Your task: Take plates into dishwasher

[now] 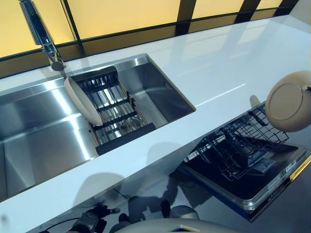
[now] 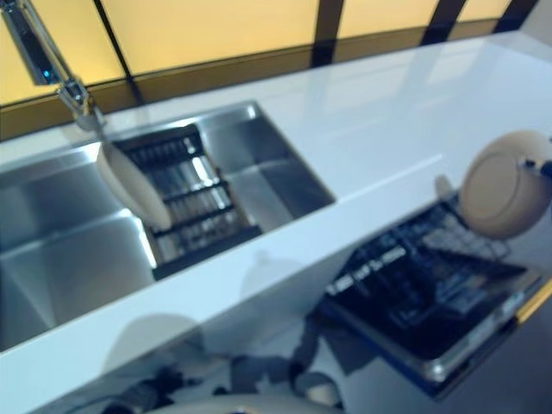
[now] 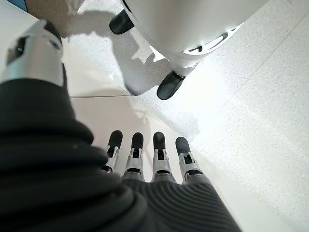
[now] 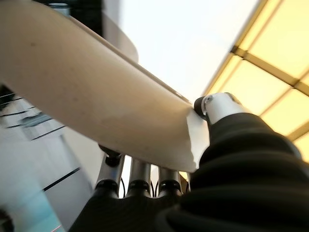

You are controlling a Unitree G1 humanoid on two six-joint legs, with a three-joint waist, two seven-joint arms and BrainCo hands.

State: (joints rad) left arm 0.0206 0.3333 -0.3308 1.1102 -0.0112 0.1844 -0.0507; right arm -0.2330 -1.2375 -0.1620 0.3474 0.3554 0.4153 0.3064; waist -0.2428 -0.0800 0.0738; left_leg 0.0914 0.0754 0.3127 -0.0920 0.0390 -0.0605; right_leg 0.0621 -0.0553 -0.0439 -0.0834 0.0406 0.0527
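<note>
Two plates. One plate (image 1: 290,100) is pinched in the right hand (image 4: 145,181), thumb and fingers on its rim, held over the dishwasher rack (image 1: 243,141) at the desk (image 1: 218,63) edge. Second plate (image 1: 82,101) leans on the drain rack (image 1: 114,109) in the sink (image 1: 34,136). Left hand (image 3: 149,159) hangs low over the floor (image 3: 251,96), fingers straight, empty.

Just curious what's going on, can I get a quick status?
Right hand grips plate above dishwasher rack. Left hand open, idle. Second plate waits in sink rack.
</note>
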